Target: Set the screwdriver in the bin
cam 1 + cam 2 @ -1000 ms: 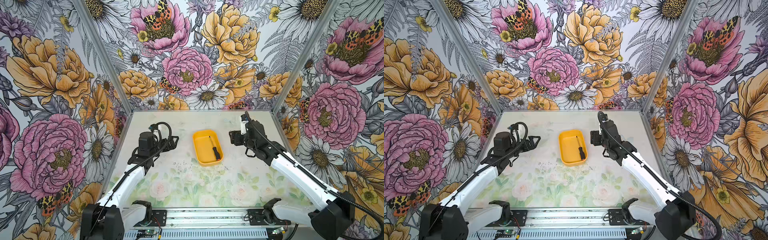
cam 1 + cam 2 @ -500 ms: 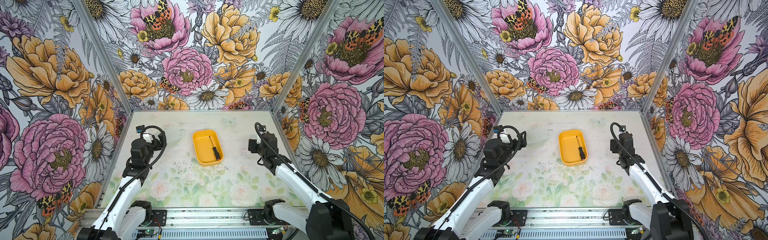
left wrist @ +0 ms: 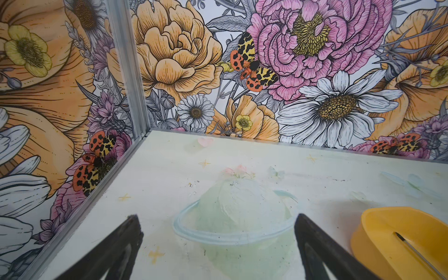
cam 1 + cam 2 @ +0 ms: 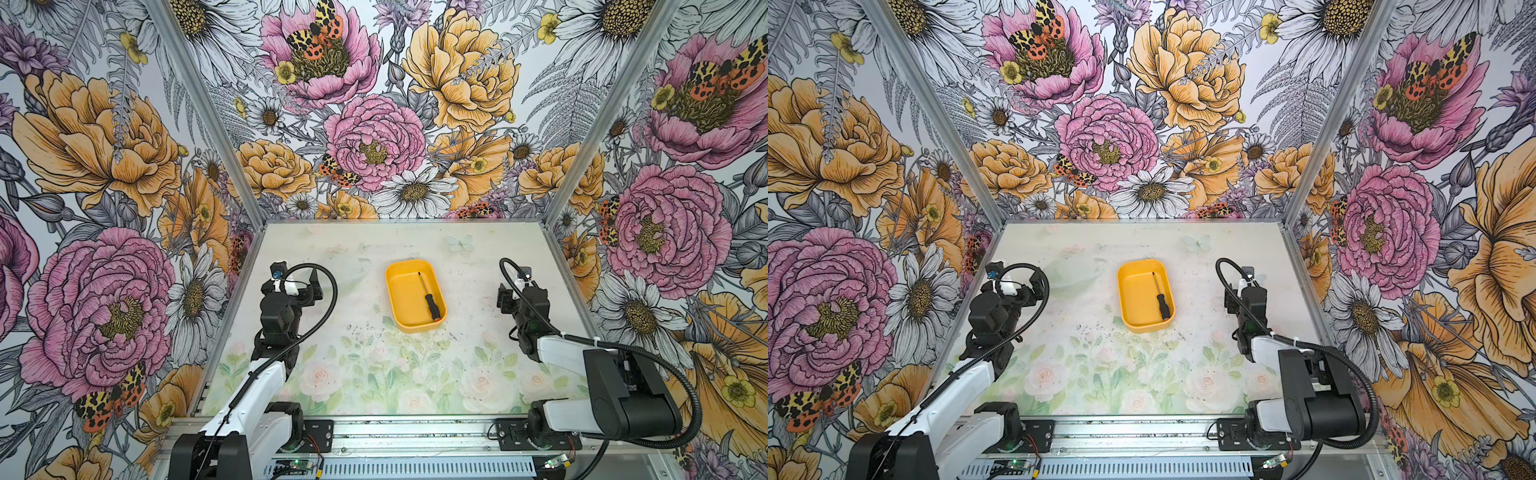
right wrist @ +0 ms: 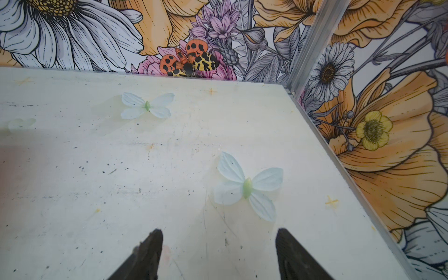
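Looking outward from the front rail (image 4: 415, 435), the left arm (image 4: 266, 382) and the right arm (image 4: 559, 353) stand folded at the side edges of the table (image 4: 374, 374), well apart from the middle. The left gripper (image 3: 217, 218) has its jaws spread wide with only bare printed tabletop between them. The right gripper (image 5: 218, 231) likewise shows jaws spread and empty above a scuffed patch, a pale butterfly print (image 5: 247, 186) lying just beyond. Farther in, at mid-table between the two arms, the bin (image 4: 405, 299) sits flat. The screwdriver (image 4: 428, 297) lies inside it, in the half nearer the right arm, orange cap toward the front corner and thin shaft pointing to the back; in both top views it rests wholly within the low walls. The left wrist view catches a corner of the bin with the shaft's tip inside. By my reading the placing is done and the step in hand is only the clear-off. To do that well, leave both pairs of jaws apart so nothing gets pinched and hold each gripper to its own side rather than sweeping across the middle. Give the bin's rim a wide berth too, since a light, shallow tray would likely slide at a nudge and a slim tool could roll. Behind everything the flowered back wall (image 4: 374, 145) closes the cell.
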{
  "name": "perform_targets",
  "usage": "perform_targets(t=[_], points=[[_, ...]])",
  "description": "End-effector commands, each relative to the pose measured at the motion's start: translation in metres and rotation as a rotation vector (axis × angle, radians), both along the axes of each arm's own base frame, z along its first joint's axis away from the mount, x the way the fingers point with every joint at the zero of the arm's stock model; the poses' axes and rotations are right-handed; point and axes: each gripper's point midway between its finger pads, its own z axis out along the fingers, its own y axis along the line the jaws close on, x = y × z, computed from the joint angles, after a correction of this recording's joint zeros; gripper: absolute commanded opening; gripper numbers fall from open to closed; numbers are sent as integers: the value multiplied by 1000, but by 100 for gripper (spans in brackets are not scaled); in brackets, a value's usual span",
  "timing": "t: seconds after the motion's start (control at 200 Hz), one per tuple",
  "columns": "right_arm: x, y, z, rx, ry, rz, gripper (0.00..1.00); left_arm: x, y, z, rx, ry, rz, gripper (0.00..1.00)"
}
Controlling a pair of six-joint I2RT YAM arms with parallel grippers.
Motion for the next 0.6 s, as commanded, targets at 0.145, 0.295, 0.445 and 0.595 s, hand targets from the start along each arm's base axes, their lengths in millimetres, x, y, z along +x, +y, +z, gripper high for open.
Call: perform_targets(t=[0.145,0.295,0.445,0.595], points=[[17,-5,13,18,-139,-14,75,4,11,-2,51,-47,20,99],[17,-6,13,16,-151,-15,75,6,17,-15,58,-18,39,99],[16,-6,12,18,-149,-19,75,6,19,-29,55,-17,41,99],[15,-7,12,18,-148,-20,75,13,11,-41,35,-15,-16,99]])
